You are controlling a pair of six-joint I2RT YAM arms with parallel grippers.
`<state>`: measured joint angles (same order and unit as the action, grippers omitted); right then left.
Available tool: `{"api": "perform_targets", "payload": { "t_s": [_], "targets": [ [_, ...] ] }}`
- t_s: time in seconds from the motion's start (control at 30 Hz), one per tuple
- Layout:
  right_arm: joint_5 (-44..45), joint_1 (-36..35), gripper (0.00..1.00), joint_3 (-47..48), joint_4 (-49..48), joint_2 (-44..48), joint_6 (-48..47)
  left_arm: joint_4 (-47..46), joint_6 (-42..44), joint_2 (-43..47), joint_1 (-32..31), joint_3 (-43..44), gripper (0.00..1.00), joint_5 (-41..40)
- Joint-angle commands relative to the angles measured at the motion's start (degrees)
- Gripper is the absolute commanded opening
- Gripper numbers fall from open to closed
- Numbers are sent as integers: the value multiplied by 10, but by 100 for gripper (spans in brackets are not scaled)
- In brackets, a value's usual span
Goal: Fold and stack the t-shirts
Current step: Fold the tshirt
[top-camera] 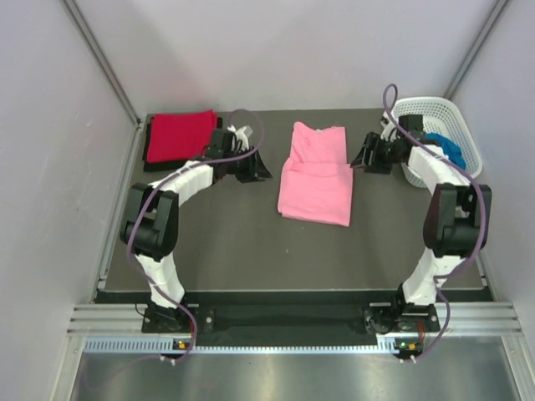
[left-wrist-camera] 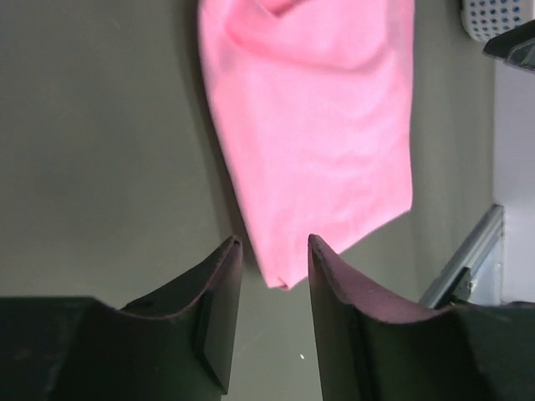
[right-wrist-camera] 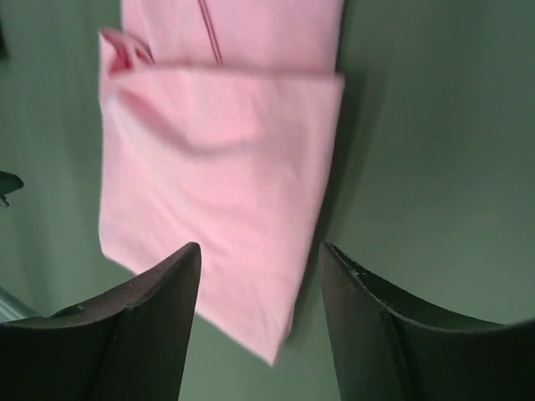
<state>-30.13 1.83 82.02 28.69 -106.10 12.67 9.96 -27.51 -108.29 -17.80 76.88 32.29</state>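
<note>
The light pink t-shirt (top-camera: 316, 174) lies folded in the middle of the dark table, its lower half doubled over. My left gripper (top-camera: 255, 167) hovers just left of it, open and holding nothing. In the left wrist view the pink t-shirt (left-wrist-camera: 318, 125) has one corner lying beyond my left gripper (left-wrist-camera: 273, 251). My right gripper (top-camera: 361, 154) stands open just right of the shirt. Its wrist view has the pink t-shirt (right-wrist-camera: 217, 167) below and ahead of my right gripper (right-wrist-camera: 260, 255), apart from it. A folded red t-shirt (top-camera: 179, 135) lies at the back left. Bright blue cloth (top-camera: 445, 147) sits in the basket.
A white lattice basket (top-camera: 456, 117) stands at the back right, close behind my right arm; its corner (left-wrist-camera: 485, 17) shows in the left wrist view. Grey walls enclose the table on three sides. A metal rail (top-camera: 292, 317) runs along the near edge.
</note>
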Motion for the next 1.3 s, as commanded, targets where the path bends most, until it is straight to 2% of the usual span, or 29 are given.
{"api": "perform_targets", "payload": {
  "t_s": [0.0, 0.13, 0.23, 0.47, 0.87, 0.93, 1.07, 1.27],
  "targets": [
    [56, -13, 59, -97, 25, 70, 26, -91, -33, 37, -21, -103, 41, 54],
    [67, -14, 59, -199, -3, 149, 60, -161, -53, 48, -50, -160, 40, 59],
    [62, -42, 59, -261, -28, 186, 67, -187, -51, 47, -66, -183, 40, 58],
    [43, -57, 59, -347, -73, 204, 53, -214, -43, 26, -89, -201, 39, 44],
    [28, -61, 57, -374, -140, 141, 50, -153, -5, 26, -93, -192, 38, 9],
    [28, -62, 55, -375, -143, 137, 50, -127, 8, 36, -93, -191, 39, 2],
    [37, -62, 45, -375, -139, 141, 47, -125, 12, 41, -92, -198, 41, 3],
    [39, -62, 46, -371, -116, 149, 40, -122, 28, 35, -90, -196, 41, 22]
  ]
}}
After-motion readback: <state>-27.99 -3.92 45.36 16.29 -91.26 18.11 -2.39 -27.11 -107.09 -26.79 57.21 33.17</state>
